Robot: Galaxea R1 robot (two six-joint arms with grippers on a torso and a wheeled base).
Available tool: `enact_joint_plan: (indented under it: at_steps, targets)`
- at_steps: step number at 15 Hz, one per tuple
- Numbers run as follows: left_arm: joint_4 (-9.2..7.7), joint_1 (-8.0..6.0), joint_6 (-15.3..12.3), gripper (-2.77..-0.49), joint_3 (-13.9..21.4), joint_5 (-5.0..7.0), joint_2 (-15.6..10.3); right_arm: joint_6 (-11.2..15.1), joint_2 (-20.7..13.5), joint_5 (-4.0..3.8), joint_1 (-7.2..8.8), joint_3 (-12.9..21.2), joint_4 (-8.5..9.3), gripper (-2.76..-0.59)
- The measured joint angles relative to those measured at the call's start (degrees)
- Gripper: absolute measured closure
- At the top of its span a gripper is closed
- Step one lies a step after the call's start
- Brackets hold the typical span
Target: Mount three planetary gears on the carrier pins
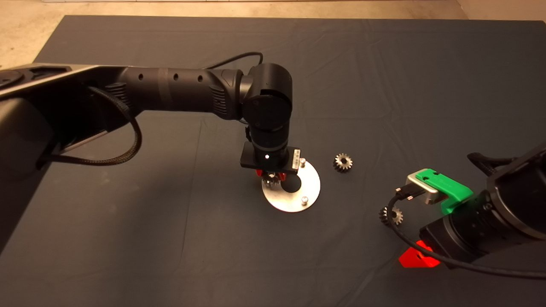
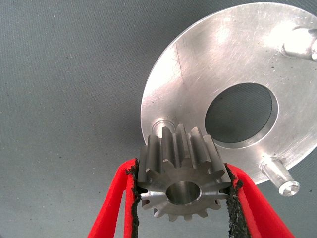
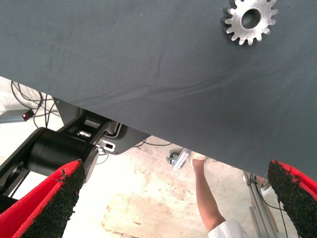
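Desk (image 1: 128, 238) is covered by a dark mat. Carrier disc (image 1: 309, 187) lies mid-mat, two carrier pins (image 1: 304, 199) seen bare. One planetary gear (image 2: 181, 178) is clamped in the left gripper (image 2: 181, 198) right over the disc's third pin. Right gripper (image 3: 173, 198) is parked wide apart, nothing held. Two loose gears (image 1: 342, 162) lie to the disc's right.

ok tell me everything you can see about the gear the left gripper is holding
The gear is a small silvery-grey metal spur gear with straight teeth and a round central bore. The left gripper is shut on it, a black pad pressing each side. It is held about upright, bore facing the wrist camera, over the edge of the shiny disc, just above one carrier pin. Whether it touches that pin cannot be told. The head view shows only its teeth under the wrist.
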Motion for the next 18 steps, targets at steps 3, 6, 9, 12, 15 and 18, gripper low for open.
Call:
enact_joint_plan:
  at_steps: [3, 6, 9, 12, 15, 18]
  targets:
    - [-0.02, 0.00, 0.02, -0.86, 0.00, -0.02, -0.32, 0.00, 0.00, 0.01, 0.00, 0.00, 0.00, -2.75]
    - [-0.02, 0.00, 0.66, -0.86, 0.00, -0.02, -1.25, 0.00, 0.00, 0.01, 0.00, 0.00, 0.00, -2.75]
    - [-0.03, 0.00, 0.85, -0.86, -0.04, 0.02, -1.92, -0.02, 0.02, 0.01, 0.00, 0.00, 0.00, -2.75]
    - [-0.06, 0.34, 1.04, -0.86, -0.09, 0.02, -1.88, -0.01, 0.00, 0.00, 0.00, 0.00, 0.00, -2.75]
    - [-0.09, 0.34, 1.06, -0.86, -0.09, 0.02, -1.83, -0.02, 0.02, 0.01, -0.02, 0.00, 0.00, -2.75]
    - [-0.09, 0.52, 1.06, -0.86, -0.09, -0.02, -1.04, -0.01, 0.02, 0.01, -0.27, 0.00, 0.00, -2.75]
